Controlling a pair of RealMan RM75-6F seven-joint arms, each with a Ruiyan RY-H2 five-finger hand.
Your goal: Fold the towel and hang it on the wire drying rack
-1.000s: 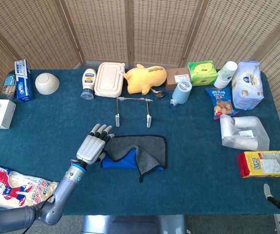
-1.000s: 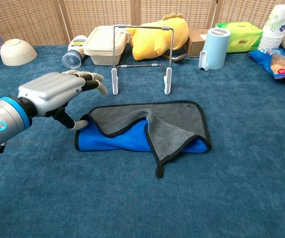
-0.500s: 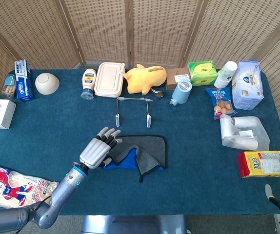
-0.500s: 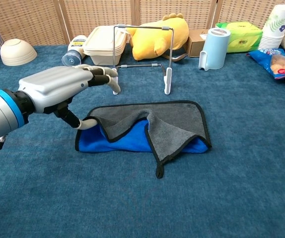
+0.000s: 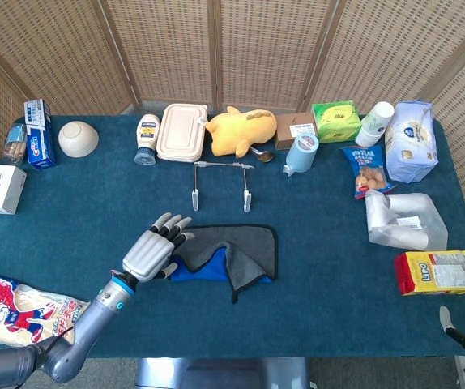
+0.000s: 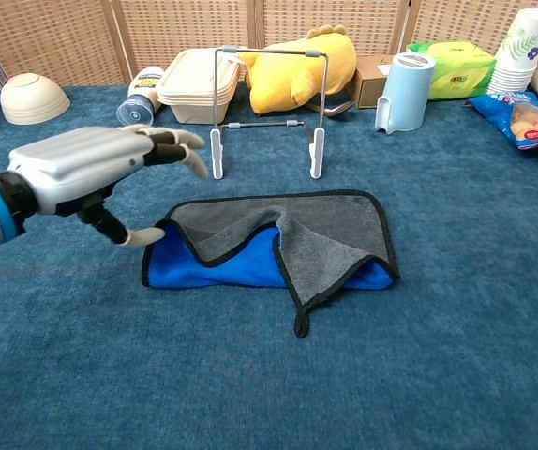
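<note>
The left hand (image 6: 82, 169) hovers with fingers spread, holding nothing, just left of the half-folded grey and blue towel (image 6: 274, 244) lying on the worktop. It should pinch the left edge firmly, then lift toward the wire drying rack (image 6: 264, 108) behind.

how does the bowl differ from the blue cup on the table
The bowl is cream, wide and low, and lies upside down at the far left of the table; the cup is pale blue, tall and narrow, stands upside down right of centre and has a handle on its side. The bowl sits beside a toothpaste box, the cup beside a small brown cardboard box. Both stand in the back row, away from the towel.
</note>
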